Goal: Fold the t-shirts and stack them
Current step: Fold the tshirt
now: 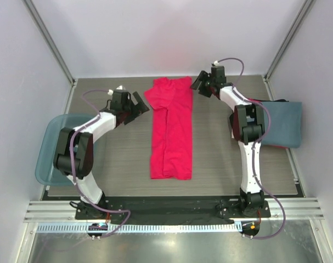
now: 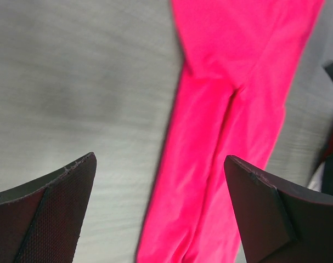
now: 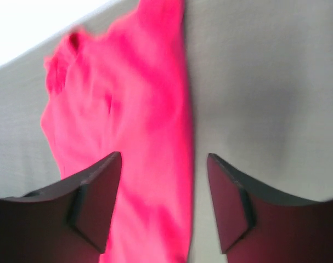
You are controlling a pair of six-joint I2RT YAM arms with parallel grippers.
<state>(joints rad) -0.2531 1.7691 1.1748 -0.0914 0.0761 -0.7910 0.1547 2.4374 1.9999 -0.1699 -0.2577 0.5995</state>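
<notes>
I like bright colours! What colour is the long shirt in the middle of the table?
The shirt is bright pink-red all over. The top view shows it best.

Grey table (image 1: pixel 221 159); pink-red tee (image 1: pixel 171 131) centre; blue-grey tee (image 1: pixel 281 126) right edge

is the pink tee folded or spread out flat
Partly folded. The pink tee lies as a long narrow strip, both sides turned in to meet along the middle, not yet folded end to end.
</notes>
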